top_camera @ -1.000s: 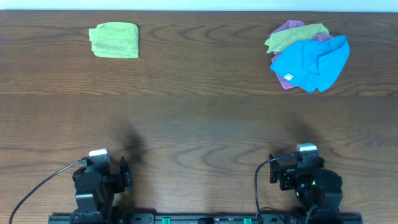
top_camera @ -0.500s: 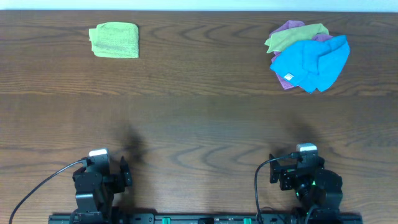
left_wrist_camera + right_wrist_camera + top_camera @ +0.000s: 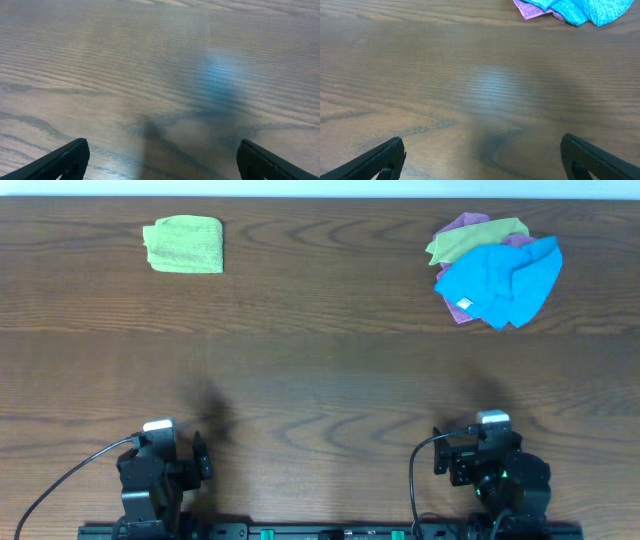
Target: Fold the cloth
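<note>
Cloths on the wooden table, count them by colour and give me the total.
Green: 2, folded green microfibre cloth and crumpled green microfibre cloth
Blue: 1, crumpled blue microfibre cloth
Purple: 1, purple microfibre cloth, mostly covered
Total: 4

Reads dark brown all over the table (image 3: 320, 370), streaked with wavy, darker grain. Shows plain lime green on the folded cloth (image 3: 184, 245) at upper left. At upper right, heaps a bright blue cloth (image 3: 500, 280) (with a small white tag (image 3: 463, 304) at its lower left) over a yellow-green cloth (image 3: 475, 235) and a purple cloth (image 3: 462, 223).
</note>
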